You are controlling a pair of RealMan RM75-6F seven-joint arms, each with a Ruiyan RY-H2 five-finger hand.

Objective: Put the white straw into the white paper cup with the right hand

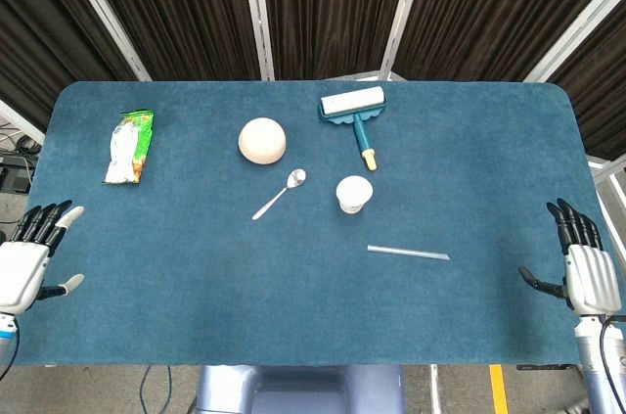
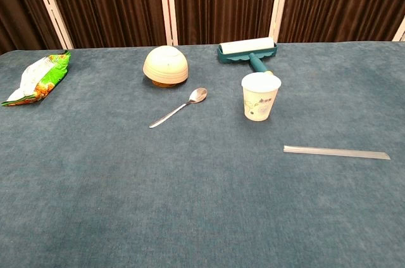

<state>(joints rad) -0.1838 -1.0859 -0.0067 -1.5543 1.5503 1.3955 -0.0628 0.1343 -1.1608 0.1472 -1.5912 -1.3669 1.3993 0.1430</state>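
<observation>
Two containers stand well left of the right hand [image 1: 590, 275]: an overturned bowl [image 1: 262, 140], then the upright white paper cup [image 1: 354, 194], nothing visible inside. Nearer that spread, empty hand, the white straw [image 1: 408, 253] lies flat on the worktop [image 1: 196, 277], apart from it.

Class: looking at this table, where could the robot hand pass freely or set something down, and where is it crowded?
Free: the near strip in front of the straw, and the stretch between the snack bag and spoon. Crowded: the far middle, where bowl, spoon, cup and lint roller cluster.
</observation>
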